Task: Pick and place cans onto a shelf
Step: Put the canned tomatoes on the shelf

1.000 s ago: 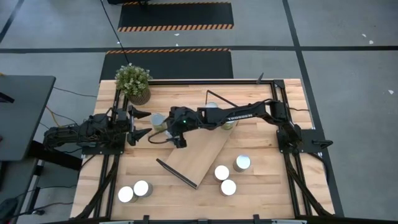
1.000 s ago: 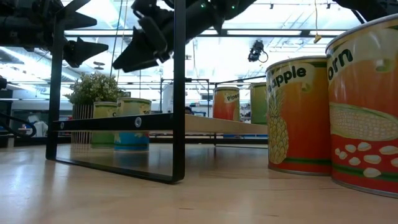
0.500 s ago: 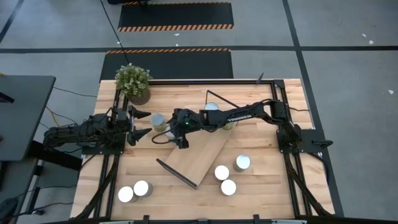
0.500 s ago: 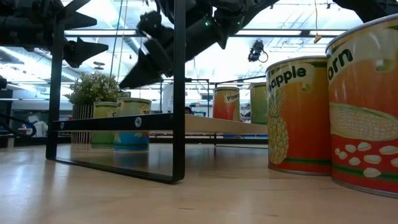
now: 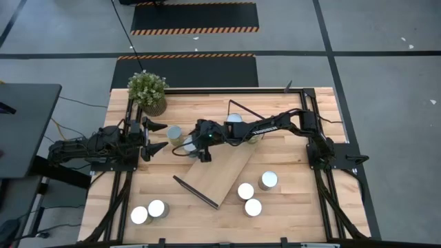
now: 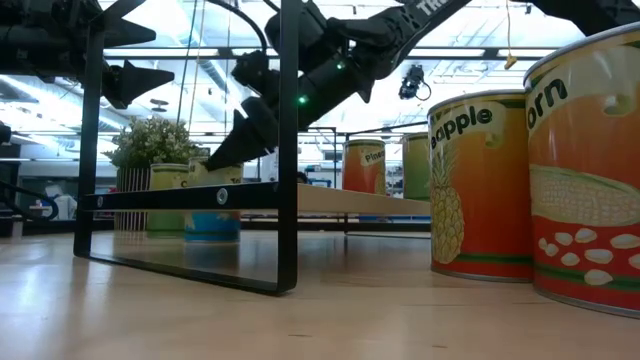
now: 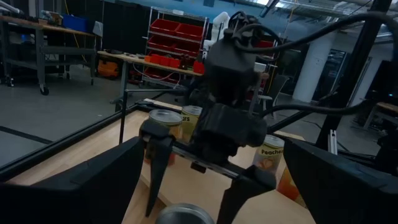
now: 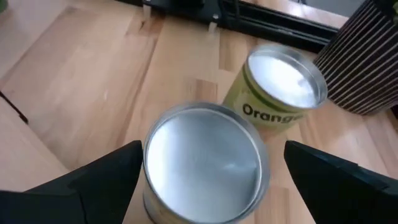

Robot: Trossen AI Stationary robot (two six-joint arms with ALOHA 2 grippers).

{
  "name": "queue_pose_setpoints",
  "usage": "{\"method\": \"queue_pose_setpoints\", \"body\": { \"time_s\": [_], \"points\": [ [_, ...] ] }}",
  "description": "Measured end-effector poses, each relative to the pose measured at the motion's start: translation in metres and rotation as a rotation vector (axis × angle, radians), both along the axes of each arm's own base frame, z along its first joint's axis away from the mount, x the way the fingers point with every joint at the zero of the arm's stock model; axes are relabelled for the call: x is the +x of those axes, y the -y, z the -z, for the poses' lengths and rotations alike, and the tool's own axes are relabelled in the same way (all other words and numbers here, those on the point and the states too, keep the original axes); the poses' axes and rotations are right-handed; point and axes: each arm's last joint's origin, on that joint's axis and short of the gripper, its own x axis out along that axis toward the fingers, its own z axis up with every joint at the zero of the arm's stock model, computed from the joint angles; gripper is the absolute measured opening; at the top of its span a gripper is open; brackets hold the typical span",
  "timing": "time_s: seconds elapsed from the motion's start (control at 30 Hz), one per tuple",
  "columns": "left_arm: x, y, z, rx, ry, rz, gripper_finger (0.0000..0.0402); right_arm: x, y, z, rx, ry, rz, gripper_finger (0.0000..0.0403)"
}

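My right gripper (image 5: 192,145) reaches across to the table's left middle and stands open, slanting down over two cans. Its fingers (image 8: 68,186) flank a silver-topped can (image 8: 202,165) without touching it. A second can (image 8: 283,81), labelled "Orange", stands just beyond. The shelf (image 5: 219,171), a light-wood board with black wire end frames (image 6: 288,150), sits slantwise on the table. My left gripper (image 5: 160,136) waits open and level at the table's left, facing these cans. More cans stand near the front: a group of three (image 5: 253,193) and a pair (image 5: 149,212).
A potted plant (image 5: 148,91) stands at the far left corner, close behind the cans. Two more cans (image 5: 236,118) stand partly under my right arm. Large cans (image 6: 480,180) fill the right of the low view. Bare wood lies at the front centre (image 5: 200,220).
My right gripper has come down toward the two cans near my left gripper, tipping a little more steeply, and has stayed open. The cans and the shelf have not moved.
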Motion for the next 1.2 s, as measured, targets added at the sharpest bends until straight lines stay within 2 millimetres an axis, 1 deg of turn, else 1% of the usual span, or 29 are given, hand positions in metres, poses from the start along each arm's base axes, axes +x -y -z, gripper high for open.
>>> {"method": "queue_pose_setpoints", "body": {
  "time_s": [0.27, 0.43, 0.7, 0.9, 1.0, 1.2],
  "points": [
    [0.0, 0.0, 0.0, -0.001, 0.0, 0.0, 0.0392, -0.005, 0.006, 0.009, 0.041, -0.024, -0.022, 0.04],
    [0.0, 0.0, 0.0, -0.001, 0.001, 0.0, 0.0392, -0.004, 0.01, 0.008, 0.063, 0.003, -0.045, 0.0395],
    [0.0, 0.0, -0.001, -0.001, 0.008, 0.0, 0.0392, -0.004, 0.016, 0.006, 0.072, 0.024, -0.039, 0.036],
    [0.0, 0.0, -0.001, -0.001, 0.007, 0.0, 0.0392, -0.004, 0.016, 0.005, 0.069, 0.025, -0.031, 0.0335],
    [0.0, 0.0, -0.001, 0.0, 0.008, 0.0, 0.0392, -0.004, 0.017, 0.001, 0.044, 0.028, -0.018, 0.0331],
    [0.0, 0.0, 0.0, -0.001, -0.004, 0.0, 0.0392, 0.002, 0.019, -0.019, 0.012, -0.012, -0.022, 0.0333]
  ]
}}
